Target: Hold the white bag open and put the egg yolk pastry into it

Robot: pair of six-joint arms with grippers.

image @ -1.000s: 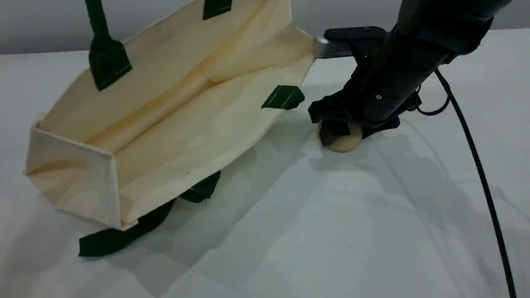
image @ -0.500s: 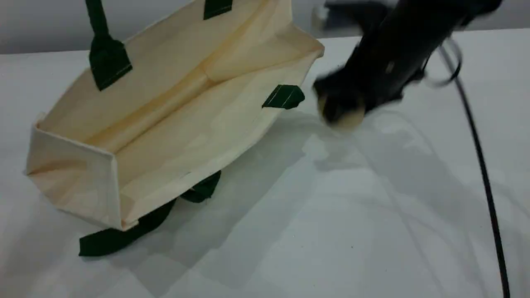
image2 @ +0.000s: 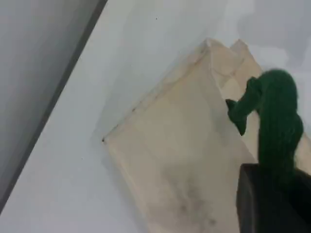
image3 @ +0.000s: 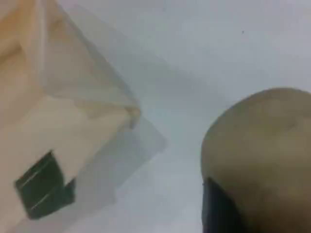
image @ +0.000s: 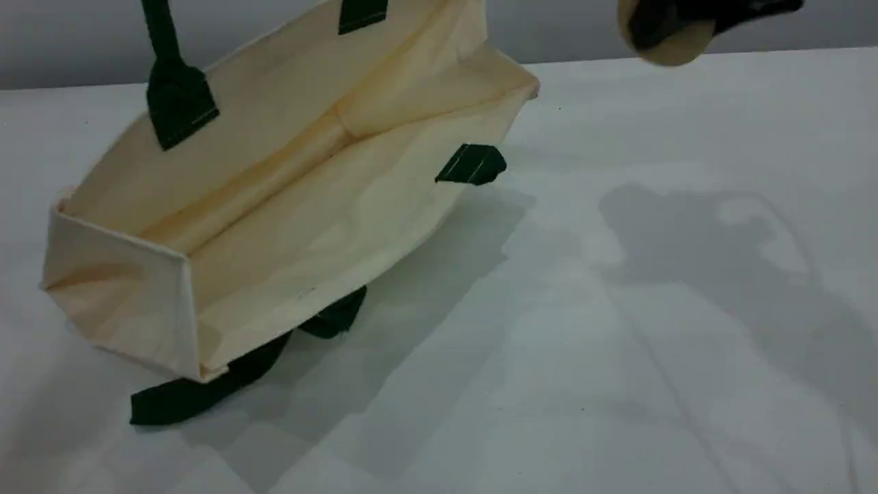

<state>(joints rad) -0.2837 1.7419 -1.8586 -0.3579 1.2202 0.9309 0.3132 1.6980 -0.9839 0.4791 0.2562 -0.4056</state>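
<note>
The white bag point(image: 288, 199) lies on the table's left half, its mouth gaping toward the camera. Its upper side hangs from a dark green handle point(image: 171, 89) that runs out of the top edge. In the left wrist view my left gripper point(image2: 272, 204) is shut on that green handle point(image2: 277, 116), above the bag's outer side point(image2: 180, 160). At the top right, my right gripper point(image: 686, 24) is shut on the egg yolk pastry point(image: 675, 48), high above the table and to the right of the bag. The tan pastry point(image3: 262, 150) fills the lower right of the right wrist view above a dark fingertip point(image3: 221, 211).
The bag's second green handle point(image: 206, 391) lies flat on the white table point(image: 549, 343), partly under the bag's lower side. A green strap patch point(image: 472, 165) sits on the bag's near rim. A grey wall point(image: 576, 27) runs behind the table's far edge.
My right gripper has lifted the pastry off the table, up and to the right to the view's top edge. The bag and left grip have not moved.
</note>
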